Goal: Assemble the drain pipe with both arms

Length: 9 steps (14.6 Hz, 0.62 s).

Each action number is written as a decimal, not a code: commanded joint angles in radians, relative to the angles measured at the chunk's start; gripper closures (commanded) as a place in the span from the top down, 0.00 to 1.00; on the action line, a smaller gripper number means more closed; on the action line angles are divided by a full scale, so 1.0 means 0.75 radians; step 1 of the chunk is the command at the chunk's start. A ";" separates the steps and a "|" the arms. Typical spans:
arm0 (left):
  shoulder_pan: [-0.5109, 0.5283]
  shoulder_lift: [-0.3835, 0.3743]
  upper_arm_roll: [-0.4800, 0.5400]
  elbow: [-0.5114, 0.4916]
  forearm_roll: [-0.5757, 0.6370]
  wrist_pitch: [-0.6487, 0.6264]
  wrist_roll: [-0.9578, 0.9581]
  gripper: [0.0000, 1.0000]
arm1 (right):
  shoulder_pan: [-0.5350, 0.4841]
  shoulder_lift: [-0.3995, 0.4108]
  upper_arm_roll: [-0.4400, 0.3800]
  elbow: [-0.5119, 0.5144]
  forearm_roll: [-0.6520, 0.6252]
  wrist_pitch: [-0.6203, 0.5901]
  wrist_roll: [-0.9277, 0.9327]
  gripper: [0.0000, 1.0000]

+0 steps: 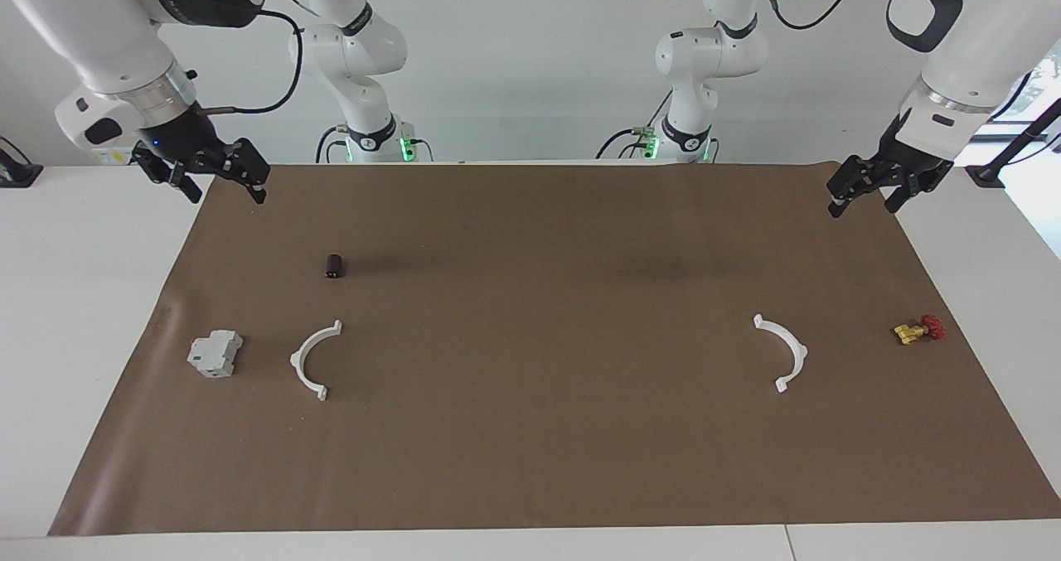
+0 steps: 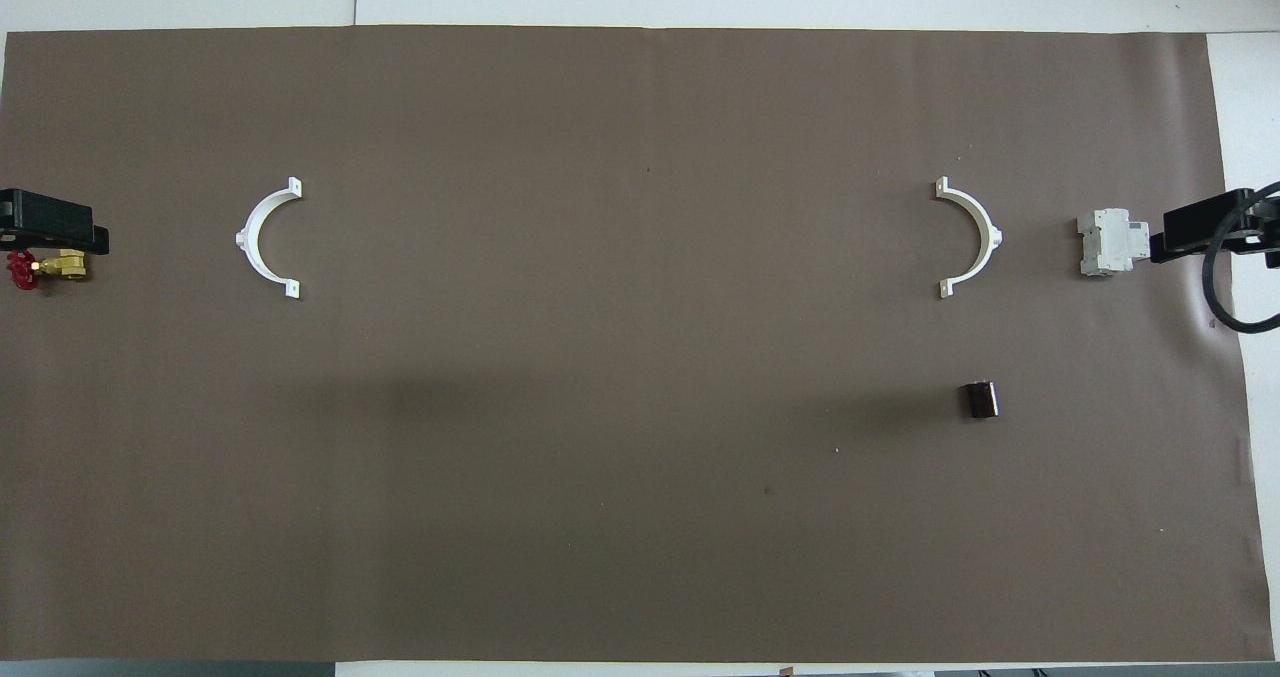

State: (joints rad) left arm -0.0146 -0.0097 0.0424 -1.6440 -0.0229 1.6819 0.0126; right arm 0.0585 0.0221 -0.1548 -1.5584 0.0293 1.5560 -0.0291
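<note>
Overhead view: both half-rings [image 2: 262, 240] [image 2: 974, 237] lie flat, open sides facing each other.

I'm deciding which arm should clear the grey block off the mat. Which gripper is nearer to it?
Right. The right gripper hangs open at the grey block's end of the table; the left gripper, also open, hangs at the other end, near the valve.

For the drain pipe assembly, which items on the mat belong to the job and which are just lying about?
Belongs to the job:
- white half-ring toward the right arm's end
- white half-ring toward the left arm's end
- left gripper and right gripper, both open, raised, holding nothing

Lying about:
- grey boxy block
- small dark cylinder
- yellow-and-red valve
</note>
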 commanded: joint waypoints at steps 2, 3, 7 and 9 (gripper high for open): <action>0.009 -0.032 0.001 -0.035 0.006 0.011 0.016 1.00 | 0.041 -0.072 0.008 -0.285 0.010 0.303 -0.025 1.00; 0.009 -0.032 0.001 -0.035 0.006 0.009 0.016 1.00 | 0.045 -0.105 0.010 -0.432 0.012 0.472 -0.029 1.00; 0.009 -0.032 0.001 -0.035 0.006 0.009 0.016 1.00 | 0.082 0.074 0.010 -0.538 0.024 0.802 -0.067 0.98; 0.007 -0.032 -0.001 -0.035 0.006 0.005 0.014 1.00 | 0.073 0.195 0.010 -0.530 0.024 0.954 -0.135 0.96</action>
State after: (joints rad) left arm -0.0129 -0.0097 0.0424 -1.6440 -0.0229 1.6819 0.0126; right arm 0.1299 0.0971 -0.1513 -1.9679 0.0297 2.1888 -0.0638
